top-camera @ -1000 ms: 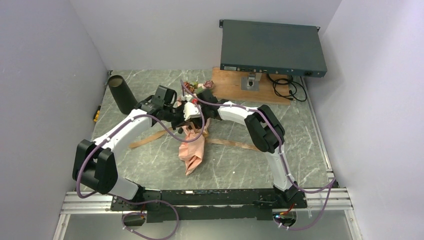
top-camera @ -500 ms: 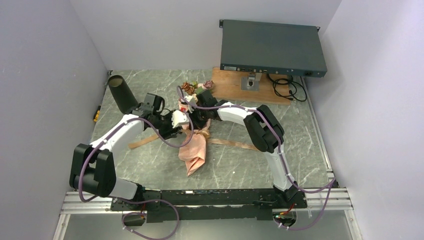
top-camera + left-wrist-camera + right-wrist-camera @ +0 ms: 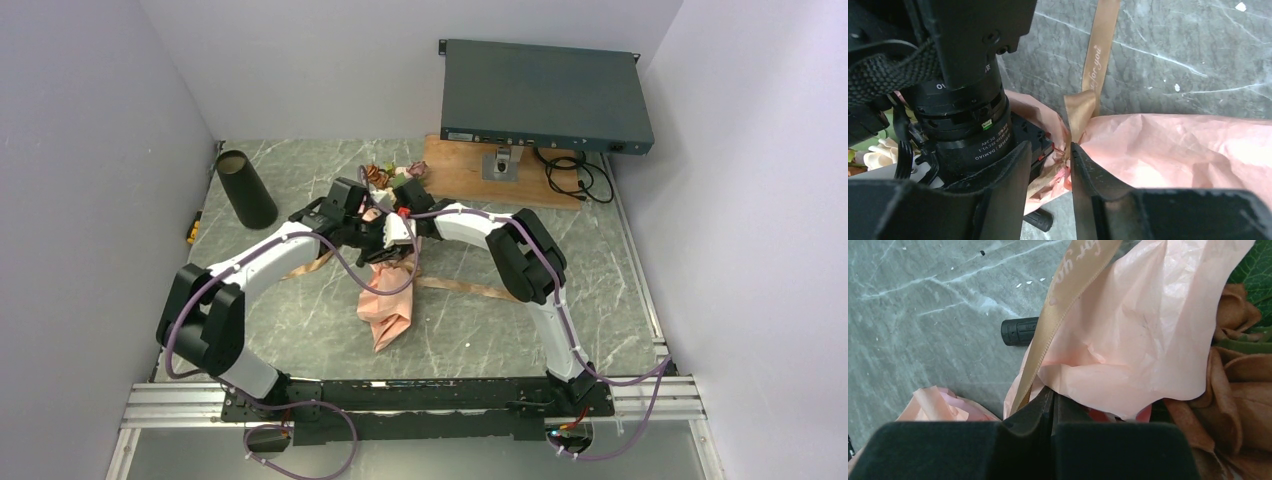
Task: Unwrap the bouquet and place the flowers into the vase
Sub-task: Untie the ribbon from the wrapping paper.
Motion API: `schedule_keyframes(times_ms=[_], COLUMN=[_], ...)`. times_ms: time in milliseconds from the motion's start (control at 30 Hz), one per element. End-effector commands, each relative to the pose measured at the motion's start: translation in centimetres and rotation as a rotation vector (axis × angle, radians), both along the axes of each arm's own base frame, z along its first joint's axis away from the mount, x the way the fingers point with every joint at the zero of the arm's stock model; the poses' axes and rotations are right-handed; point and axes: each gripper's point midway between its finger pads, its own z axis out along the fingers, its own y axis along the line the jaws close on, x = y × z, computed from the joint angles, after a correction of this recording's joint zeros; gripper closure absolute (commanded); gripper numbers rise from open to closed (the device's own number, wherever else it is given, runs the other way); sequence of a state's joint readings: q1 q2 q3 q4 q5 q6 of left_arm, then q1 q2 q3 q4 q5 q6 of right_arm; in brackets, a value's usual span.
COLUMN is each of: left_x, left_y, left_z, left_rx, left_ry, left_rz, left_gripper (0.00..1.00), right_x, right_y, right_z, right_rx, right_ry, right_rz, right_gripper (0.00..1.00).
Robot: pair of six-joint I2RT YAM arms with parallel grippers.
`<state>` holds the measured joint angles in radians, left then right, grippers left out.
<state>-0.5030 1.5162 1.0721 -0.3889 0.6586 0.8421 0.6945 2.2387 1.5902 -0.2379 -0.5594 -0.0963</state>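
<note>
The bouquet's salmon-pink paper (image 3: 385,300) lies mid-table, with the flowers (image 3: 384,177) at its far end; rust roses (image 3: 1243,380) show in the right wrist view. A tan ribbon (image 3: 1098,55) is knotted round the gathered neck. My left gripper (image 3: 1050,150) is open, its jaws either side of that crumpled neck and knot. My right gripper (image 3: 1052,397) is shut at the same spot. Paper (image 3: 1128,340) drapes over its tips and the ribbon runs beside them; I cannot tell whether either is pinched. The black vase (image 3: 245,188) stands back left, apart from both arms.
A grey rack box (image 3: 545,95) sits on a wooden board (image 3: 470,170) at the back, with cables (image 3: 575,178) beside it. Ribbon tails (image 3: 470,288) trail across the marble. A small black ribbed cylinder (image 3: 1020,331) lies by the bouquet. A yellow object (image 3: 192,230) lies at the left wall.
The left gripper, shut at the bouquet a second ago, drew back to the left, then came back to the bouquet's neck with its jaws now opening. The right arm barely moved.
</note>
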Motion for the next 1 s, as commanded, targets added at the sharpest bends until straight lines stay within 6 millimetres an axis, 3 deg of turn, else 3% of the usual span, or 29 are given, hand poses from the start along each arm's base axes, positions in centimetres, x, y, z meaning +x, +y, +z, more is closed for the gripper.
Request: schedule_keyframes(times_ms=[0, 200, 467, 667, 967], left_x=[0.5, -0.2, -1.1, -2.1, -2.0], left_y=[-2.0, -3.1, -3.2, -3.0, -2.7], left_z=[0.8, -1.2, -2.6, -4.8, -6.1], left_rx=[-0.057, -0.037, -0.02, 0.041, 0.075], left_ry=[-0.018, -0.012, -0.013, -0.009, -0.037], left_rz=[-0.05, -0.08, -0.122, -0.163, -0.142], left_gripper=[0.58, 0.49, 0.52, 0.48, 0.49], right_x=[-0.8, -0.8, -0.8, -0.9, -0.9], right_y=[-2.2, -2.1, -2.1, -2.1, -2.1], right_z=[-4.2, -4.4, -4.4, -4.4, -4.5], right_rx=[-0.123, -0.122, -0.121, -0.118, -0.12], right_ry=[0.06, 0.067, 0.072, 0.078, 0.072], right_rz=[-0.028, -0.032, -0.033, -0.035, -0.032], right_gripper=[1.0, 1.0, 1.0, 1.0, 1.0])
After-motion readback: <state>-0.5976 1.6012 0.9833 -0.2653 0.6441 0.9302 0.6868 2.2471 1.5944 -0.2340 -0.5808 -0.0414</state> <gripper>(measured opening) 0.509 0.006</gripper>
